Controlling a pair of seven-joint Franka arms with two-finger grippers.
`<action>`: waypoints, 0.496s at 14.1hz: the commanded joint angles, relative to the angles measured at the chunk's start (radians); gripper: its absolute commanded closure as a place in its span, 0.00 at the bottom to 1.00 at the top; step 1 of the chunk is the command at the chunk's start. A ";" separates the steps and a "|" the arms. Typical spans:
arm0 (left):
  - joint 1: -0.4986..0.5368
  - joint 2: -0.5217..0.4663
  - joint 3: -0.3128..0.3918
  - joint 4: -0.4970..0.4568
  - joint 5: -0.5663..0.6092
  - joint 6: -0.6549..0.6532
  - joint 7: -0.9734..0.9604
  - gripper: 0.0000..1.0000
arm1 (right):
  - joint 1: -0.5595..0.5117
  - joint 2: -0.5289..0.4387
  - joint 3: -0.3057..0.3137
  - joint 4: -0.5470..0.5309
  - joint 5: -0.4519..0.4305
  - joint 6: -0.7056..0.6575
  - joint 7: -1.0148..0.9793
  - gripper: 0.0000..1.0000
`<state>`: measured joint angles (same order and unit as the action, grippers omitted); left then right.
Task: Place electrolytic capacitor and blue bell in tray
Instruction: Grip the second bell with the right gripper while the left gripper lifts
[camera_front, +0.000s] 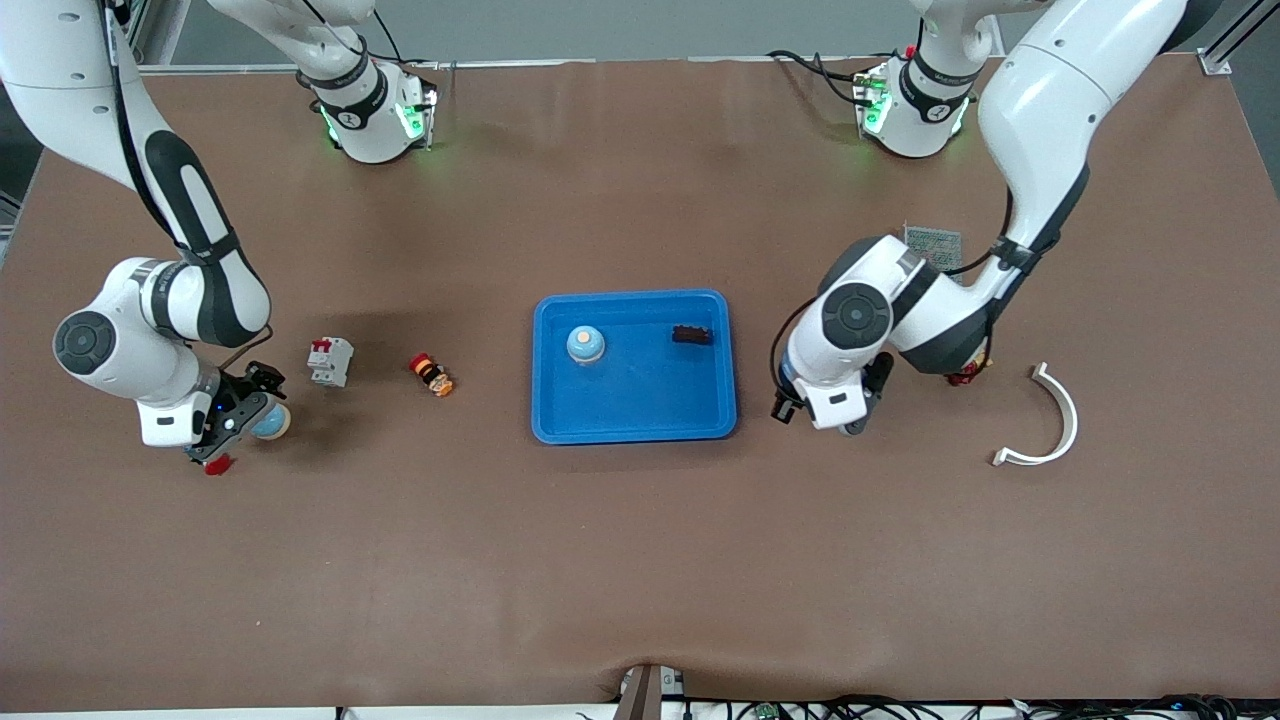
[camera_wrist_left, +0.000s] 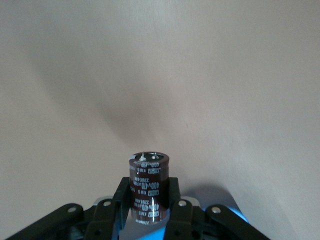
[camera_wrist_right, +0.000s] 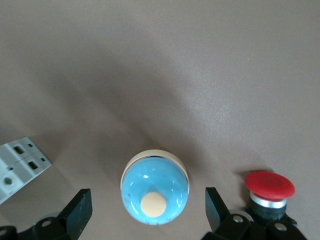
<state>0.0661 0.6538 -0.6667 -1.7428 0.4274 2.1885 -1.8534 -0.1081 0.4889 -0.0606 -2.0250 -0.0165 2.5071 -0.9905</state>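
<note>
In the front view, the tray (camera_front: 634, 420) sits mid-table and already holds one blue bell-like piece and a small dark part, while the right gripper (camera_front: 232, 432) is low beside another blue bell (camera_front: 271, 421) toward the right arm's end, and the left gripper (camera_front: 848, 412) hangs just beside the tray. The left wrist view shows the jaws clamped on an upright electrolytic capacitor (camera_wrist_left: 149, 191); it needs carrying over the tray and releasing. The right wrist view shows wide-open jaws straddling the bell without touching it, a red push button (camera_wrist_right: 269, 190) alongside; closing comes next.

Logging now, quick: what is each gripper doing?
Left gripper: shut on the dark-brown cylindrical capacitor.
Right gripper: open, around the blue domed bell.
</note>
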 joint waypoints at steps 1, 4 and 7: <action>-0.054 0.044 0.006 0.063 -0.018 -0.006 -0.071 1.00 | -0.034 0.022 0.019 -0.004 0.023 0.036 -0.046 0.00; -0.103 0.093 0.007 0.133 -0.030 -0.006 -0.159 1.00 | -0.038 0.037 0.021 -0.004 0.024 0.056 -0.050 0.00; -0.152 0.124 0.015 0.167 -0.070 -0.004 -0.211 1.00 | -0.038 0.048 0.022 -0.004 0.026 0.067 -0.050 0.00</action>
<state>-0.0457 0.7455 -0.6632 -1.6226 0.3870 2.1892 -2.0338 -0.1206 0.5357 -0.0601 -2.0259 -0.0161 2.5584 -1.0093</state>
